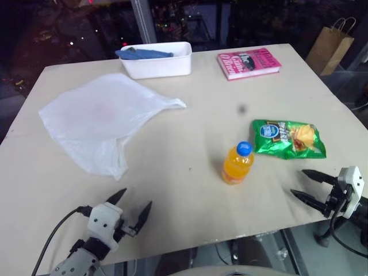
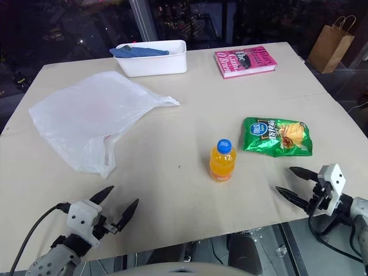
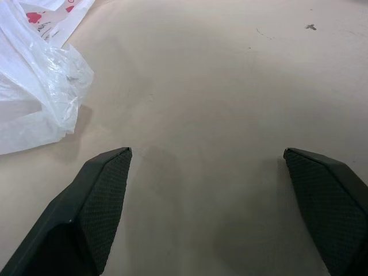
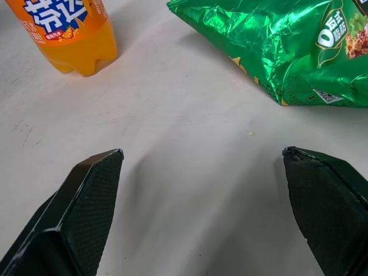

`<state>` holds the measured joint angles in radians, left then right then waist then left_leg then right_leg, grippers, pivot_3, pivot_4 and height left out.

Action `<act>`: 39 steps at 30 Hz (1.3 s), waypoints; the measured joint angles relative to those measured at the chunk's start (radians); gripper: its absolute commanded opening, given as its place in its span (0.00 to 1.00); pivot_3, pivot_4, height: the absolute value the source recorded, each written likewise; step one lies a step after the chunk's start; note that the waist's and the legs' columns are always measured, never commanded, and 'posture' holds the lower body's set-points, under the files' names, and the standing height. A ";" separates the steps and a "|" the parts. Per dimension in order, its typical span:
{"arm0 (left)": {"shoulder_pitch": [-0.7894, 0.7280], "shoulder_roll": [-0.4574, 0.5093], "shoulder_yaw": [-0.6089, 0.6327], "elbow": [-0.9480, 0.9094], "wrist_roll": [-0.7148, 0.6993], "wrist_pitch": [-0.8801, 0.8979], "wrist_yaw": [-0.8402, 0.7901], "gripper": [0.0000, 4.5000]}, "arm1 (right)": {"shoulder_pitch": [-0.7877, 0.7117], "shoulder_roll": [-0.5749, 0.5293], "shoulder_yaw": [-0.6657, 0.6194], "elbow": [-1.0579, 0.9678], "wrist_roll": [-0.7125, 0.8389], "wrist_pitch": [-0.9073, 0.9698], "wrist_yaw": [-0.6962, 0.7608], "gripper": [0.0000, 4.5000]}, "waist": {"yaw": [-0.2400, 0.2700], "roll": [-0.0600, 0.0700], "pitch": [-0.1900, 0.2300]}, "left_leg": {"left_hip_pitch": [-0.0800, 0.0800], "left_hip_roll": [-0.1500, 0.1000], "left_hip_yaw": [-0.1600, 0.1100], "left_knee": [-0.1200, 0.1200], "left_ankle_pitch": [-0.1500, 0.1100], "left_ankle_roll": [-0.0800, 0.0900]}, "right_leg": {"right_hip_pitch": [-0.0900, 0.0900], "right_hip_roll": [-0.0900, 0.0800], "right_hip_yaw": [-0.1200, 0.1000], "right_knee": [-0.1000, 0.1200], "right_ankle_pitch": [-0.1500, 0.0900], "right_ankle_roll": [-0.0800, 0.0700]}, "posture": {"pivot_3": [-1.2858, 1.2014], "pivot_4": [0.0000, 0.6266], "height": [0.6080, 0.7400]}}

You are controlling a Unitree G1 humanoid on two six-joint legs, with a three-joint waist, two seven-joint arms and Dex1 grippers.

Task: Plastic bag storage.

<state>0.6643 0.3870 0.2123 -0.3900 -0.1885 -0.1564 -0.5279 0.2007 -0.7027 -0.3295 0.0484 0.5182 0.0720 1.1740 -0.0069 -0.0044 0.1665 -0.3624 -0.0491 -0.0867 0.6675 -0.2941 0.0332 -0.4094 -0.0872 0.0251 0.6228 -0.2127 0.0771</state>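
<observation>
Thin, crinkly plastic bag (image 1: 98,121) could slip the wide-open, empty left gripper (image 1: 130,213); right gripper (image 1: 307,185) likewise gapes empty.

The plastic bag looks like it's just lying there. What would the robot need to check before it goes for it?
1. Plastic bag in reach, spread flat on the table: ok.
2. Left claw open and empty: ok.
3. Right claw open and empty: ok.
4. Path from left claw to the bag's near edge clear: ok.
5. Orange bottle and green chip packet apart from the bag: ok.
6. Room in the white bin, which already holds a blue item, if that is where it goes: cannot tell.
</observation>
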 measured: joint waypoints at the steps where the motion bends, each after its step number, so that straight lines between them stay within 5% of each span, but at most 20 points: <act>1: 0.000 0.000 0.000 0.000 0.000 0.000 0.000 0.98 | 0.000 0.000 0.000 0.000 0.000 0.000 0.000 1.00 | 0.000 0.000 0.000 | 0.000 0.000 0.000 0.000 0.000 0.000 | 0.000 0.000 0.000 0.000 0.000 0.000 | 0.52 0.24 1.00; 32: -0.005 -0.022 -0.004 0.005 -0.010 -0.007 0.007 0.98 | -0.014 0.014 0.018 0.061 -0.017 -0.052 0.039 1.00 | 0.000 -0.001 0.001 | 0.000 0.000 0.000 0.000 0.000 0.000 | 0.000 0.000 0.000 0.000 0.001 -0.001 | 0.52 0.24 1.00; 39: -0.038 -0.042 0.044 0.006 0.017 -0.022 0.075 0.98 | 0.002 -0.017 0.013 -0.154 0.110 0.065 0.074 1.00 | 0.000 -0.001 0.001 | 0.000 0.000 0.000 0.000 0.000 0.000 | 0.000 0.000 0.000 0.000 0.001 -0.001 | 0.52 0.24 1.00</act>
<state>0.6259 0.3450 0.2559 -0.3844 -0.1713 -0.1788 -0.4530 0.2031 -0.7201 -0.3166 -0.1053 0.6281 0.1371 1.2483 -0.0072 -0.0058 0.1678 -0.3626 -0.0491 -0.0868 0.6679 -0.2940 0.0332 -0.4094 -0.0870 0.0251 0.6231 -0.2121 0.0765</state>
